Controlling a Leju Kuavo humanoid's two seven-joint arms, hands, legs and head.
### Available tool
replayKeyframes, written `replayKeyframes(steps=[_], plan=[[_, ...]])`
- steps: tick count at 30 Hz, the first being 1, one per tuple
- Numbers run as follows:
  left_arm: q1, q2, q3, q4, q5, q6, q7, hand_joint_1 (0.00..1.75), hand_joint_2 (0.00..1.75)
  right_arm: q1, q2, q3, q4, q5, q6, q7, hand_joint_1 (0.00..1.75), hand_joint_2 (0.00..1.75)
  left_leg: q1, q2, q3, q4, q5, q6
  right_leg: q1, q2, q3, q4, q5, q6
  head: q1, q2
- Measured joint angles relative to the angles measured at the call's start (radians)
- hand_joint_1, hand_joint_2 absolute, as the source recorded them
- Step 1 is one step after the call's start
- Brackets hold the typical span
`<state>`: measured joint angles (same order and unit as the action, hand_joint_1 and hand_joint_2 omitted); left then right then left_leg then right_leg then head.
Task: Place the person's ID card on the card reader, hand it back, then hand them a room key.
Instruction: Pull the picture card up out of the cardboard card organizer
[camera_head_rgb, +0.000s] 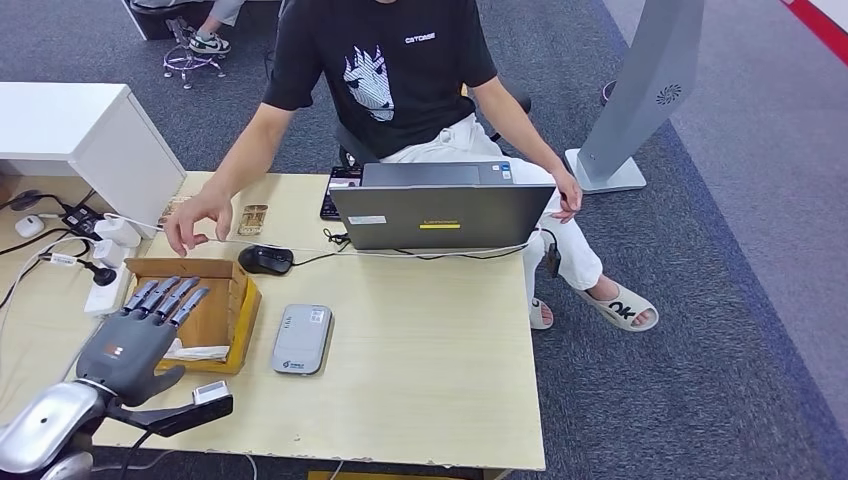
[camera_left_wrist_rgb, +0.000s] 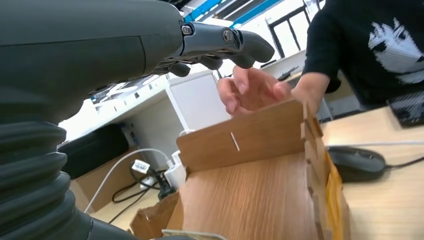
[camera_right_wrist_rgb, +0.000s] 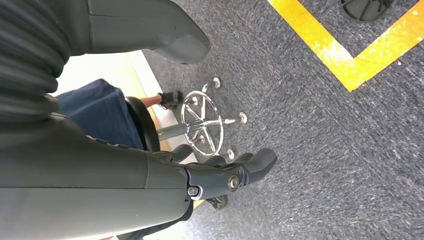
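Over open wooden box (camera_head_rgb: 232, 300), head view: left hand (camera_head_rgb: 140, 335) flat, fingers spread, holding nothing, likely poised to reach in for key card. Grey rectangular card reader (camera_head_rgb: 302, 339) just beside hand, toward table middle, bare. Person's hand (camera_head_rgb: 193, 222) just beyond fingertips; ID card not discernible.

Left wrist view: dark fingers (camera_left_wrist_rgb: 235, 42) extended above box's plywood wall (camera_left_wrist_rgb: 250, 135); person's hand close ahead.

Right wrist view: right hand (camera_right_wrist_rgb: 220, 175) hangs over carpet, fingers extended, empty, idle.
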<state>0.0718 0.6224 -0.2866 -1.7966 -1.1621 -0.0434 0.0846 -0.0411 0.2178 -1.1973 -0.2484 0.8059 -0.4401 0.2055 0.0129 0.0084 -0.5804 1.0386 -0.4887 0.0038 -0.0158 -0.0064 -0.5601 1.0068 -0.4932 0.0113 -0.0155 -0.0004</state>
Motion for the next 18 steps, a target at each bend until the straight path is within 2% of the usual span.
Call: replayKeyframes(steps=[11, 12, 16, 18], plan=[[-0.046, -0.010, -0.020, 0.106, 0.041, -0.029, -0.014, 0.00, 1.75, -0.001, 0.000, -0.001, -0.001, 0.014, 0.000, 0.001, 0.00, 1.75, 0.000, 0.000, 0.000, 0.000, 0.000, 0.000, 0.000, 0.000, 0.000, 0.000, 0.000, 0.000, 0.000, 0.000], [-0.049, -0.012, -0.022, 0.113, 0.044, -0.029, -0.014, 0.04, 1.75, -0.001, 0.000, -0.001, -0.001, 0.015, 0.000, 0.001, 0.00, 1.75, 0.000, 0.000, 0.000, 0.000, 0.000, 0.000, 0.000, 0.000, 0.000, 0.000, 0.000, 0.000, 0.000, 0.000], [-0.061, -0.017, -0.033, 0.138, 0.053, -0.029, -0.015, 1.70, 1.75, -0.001, 0.000, -0.002, -0.001, 0.020, 0.000, 0.001, 0.00, 1.75, 0.000, 0.000, 0.000, 0.000, 0.000, 0.000, 0.000, 0.000, 0.000, 0.000, 0.000, 0.000, 0.000, 0.000], [-0.066, -0.017, -0.037, 0.148, 0.058, -0.028, -0.015, 1.75, 1.75, -0.002, 0.000, -0.002, -0.001, 0.021, 0.000, 0.001, 0.00, 1.75, 0.000, 0.000, 0.000, 0.000, 0.000, 0.000, 0.000, 0.000, 0.000, 0.000, 0.000, 0.000, 0.000, 0.000]])
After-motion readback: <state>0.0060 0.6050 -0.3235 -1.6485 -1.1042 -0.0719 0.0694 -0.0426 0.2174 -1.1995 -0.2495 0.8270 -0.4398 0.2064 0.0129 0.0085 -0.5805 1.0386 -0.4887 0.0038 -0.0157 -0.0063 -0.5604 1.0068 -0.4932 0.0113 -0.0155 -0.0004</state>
